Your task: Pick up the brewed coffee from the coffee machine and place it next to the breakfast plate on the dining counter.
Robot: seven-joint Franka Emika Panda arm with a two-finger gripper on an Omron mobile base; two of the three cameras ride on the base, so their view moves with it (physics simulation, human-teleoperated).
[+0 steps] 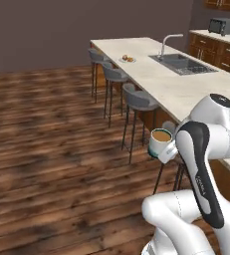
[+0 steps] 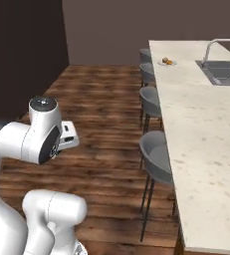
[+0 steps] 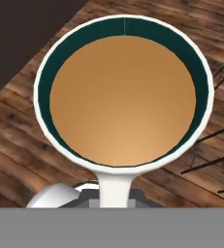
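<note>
my pincer [image 1: 167,152] is clamped on the brewed coffee [image 1: 160,141], holding it upright in the air over the wooden floor [image 1: 52,149], near the closest grey stool [image 1: 140,99] and just off the edge of the dining counter [image 1: 186,92]. looking down along my hand, the mug [image 3: 123,92] shows its white rim, dark green inner wall and brown liquid, with its handle pointing back toward my fingers. farther along the counter lies the grey sink [image 1: 182,63] with its curved faucet [image 1: 167,42]. beside it, to the left, near the far end and well apart from the mug, sits the breakfast plate [image 1: 127,59], also seen small from the right side [image 2: 167,62].
</note>
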